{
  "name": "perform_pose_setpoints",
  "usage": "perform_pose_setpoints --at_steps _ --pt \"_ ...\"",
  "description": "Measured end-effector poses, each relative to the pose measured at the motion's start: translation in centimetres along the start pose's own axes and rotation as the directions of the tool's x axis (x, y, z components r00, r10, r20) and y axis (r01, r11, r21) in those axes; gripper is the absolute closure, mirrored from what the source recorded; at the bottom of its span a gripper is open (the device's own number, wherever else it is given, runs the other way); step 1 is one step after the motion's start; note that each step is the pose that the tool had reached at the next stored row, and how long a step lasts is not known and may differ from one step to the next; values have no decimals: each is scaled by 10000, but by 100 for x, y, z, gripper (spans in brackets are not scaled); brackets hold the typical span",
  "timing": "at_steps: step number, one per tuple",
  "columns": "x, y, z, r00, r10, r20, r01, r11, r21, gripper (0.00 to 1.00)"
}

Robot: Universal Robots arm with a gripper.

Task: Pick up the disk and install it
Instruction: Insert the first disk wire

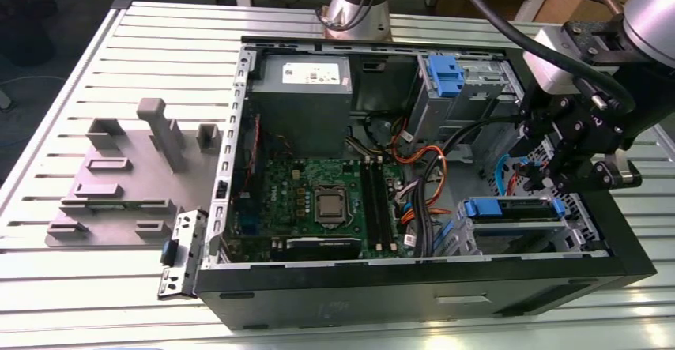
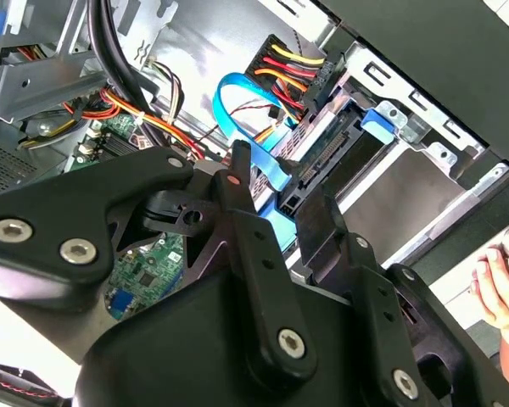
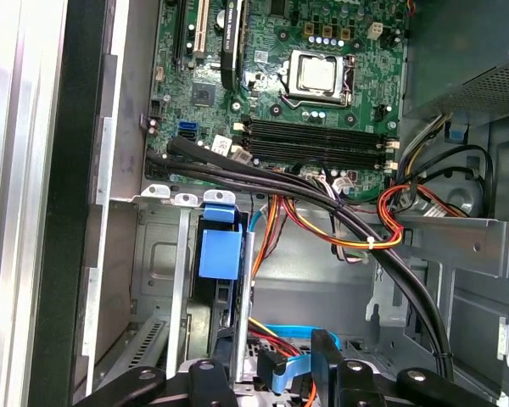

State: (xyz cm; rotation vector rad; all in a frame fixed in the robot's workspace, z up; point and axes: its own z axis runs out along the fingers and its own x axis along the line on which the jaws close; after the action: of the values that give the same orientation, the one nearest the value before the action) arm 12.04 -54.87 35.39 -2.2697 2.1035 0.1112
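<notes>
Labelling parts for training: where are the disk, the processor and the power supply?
disk (image 1: 491, 208), exterior view, blue carrier handle.
processor (image 3: 317, 75), first wrist view, metal top.
power supply (image 1: 300, 105), exterior view, grey casing.

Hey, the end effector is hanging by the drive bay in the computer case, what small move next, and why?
Probably a short, straight lift out of the case. The disk already sits in its bay, the end effector is open and empty near it, and a blue cable lies close to it, so sideways motion risks snagging.
</notes>
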Motion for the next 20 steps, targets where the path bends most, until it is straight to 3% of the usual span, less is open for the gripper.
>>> perform_pose_setpoints --at_steps 2,7,20 --pt "0 0 1 10000 0 0 0 10000 0 53" --pt "0 0 2 10000 0 0 0 10000 0 77" --pt "0 0 5 10000 0 0 0 10000 0 79"
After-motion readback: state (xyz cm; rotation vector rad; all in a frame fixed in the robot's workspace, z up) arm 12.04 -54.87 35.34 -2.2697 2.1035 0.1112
